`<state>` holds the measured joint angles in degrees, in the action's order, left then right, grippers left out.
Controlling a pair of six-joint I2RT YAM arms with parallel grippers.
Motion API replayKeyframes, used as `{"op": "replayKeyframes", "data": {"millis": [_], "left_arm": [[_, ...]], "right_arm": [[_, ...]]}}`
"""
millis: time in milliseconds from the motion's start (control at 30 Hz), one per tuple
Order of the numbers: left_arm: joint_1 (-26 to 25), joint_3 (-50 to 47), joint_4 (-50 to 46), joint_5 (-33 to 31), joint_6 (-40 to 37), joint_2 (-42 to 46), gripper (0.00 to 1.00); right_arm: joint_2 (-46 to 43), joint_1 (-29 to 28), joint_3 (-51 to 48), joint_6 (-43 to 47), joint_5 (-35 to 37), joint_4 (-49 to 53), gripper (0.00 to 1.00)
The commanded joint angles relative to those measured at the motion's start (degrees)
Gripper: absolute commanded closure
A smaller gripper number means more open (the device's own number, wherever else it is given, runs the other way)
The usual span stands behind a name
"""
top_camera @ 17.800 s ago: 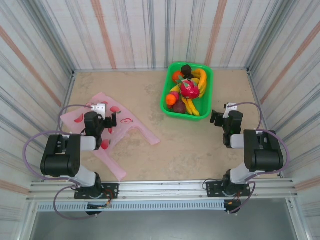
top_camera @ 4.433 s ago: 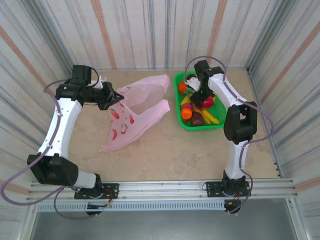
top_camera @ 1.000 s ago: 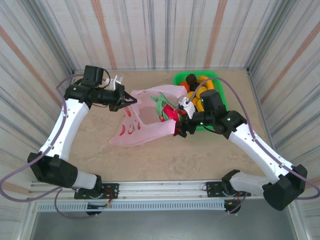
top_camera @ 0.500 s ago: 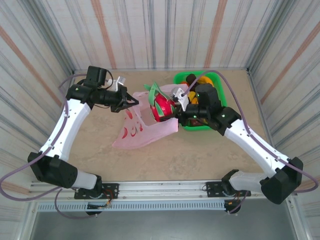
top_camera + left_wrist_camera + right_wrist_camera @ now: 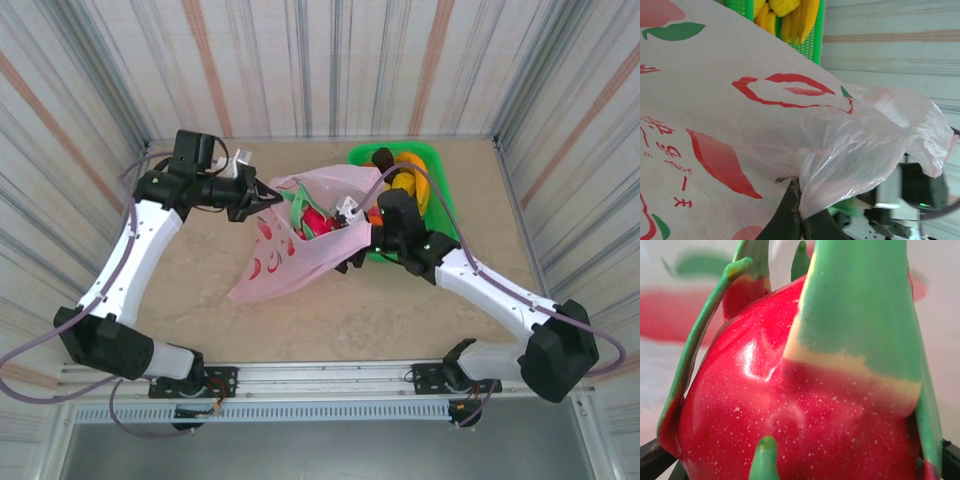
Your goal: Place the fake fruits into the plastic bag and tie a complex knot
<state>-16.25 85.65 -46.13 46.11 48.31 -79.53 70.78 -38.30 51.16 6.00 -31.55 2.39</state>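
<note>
The pink plastic bag hangs from my left gripper, which is shut on its rim and holds the mouth up. In the left wrist view the thin film bunches between the closed dark fingers. My right gripper reaches into the bag's mouth, shut on the pink-red dragon fruit. That fruit's glossy red skin and green scales sit right against the right wrist camera. Other fake fruits, yellow bananas and a dark piece, lie in the green tray.
The green tray stands at the back, just right of the bag, with my right forearm passing its front edge. Striped walls close in the table on three sides. Bare beige tabletop lies in front of the bag.
My right gripper has carried the dragon fruit left into the bag's open mouth. The left gripper has shifted slightly right, still holding the rim.
</note>
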Motion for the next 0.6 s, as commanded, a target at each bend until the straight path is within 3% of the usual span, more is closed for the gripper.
{"op": "replayKeyframes", "data": {"millis": [0,267,567], "left_arm": [[-0.2,-0.4,4.3,1.6,5.1,2.4,1.00],[-2.3,0.4,4.5,0.1,6.9,2.1,1.00],[-8.9,-2.5,8.9,-3.9,12.2,2.5,1.00]], "right_arm": [[-4.5,-0.5,-2.8,-0.2,0.2,-3.9,0.40],[-4.9,-0.1,-4.5,0.0,3.6,-1.3,0.40],[1.9,3.0,3.7,-0.2,5.8,5.7,0.39]]}}
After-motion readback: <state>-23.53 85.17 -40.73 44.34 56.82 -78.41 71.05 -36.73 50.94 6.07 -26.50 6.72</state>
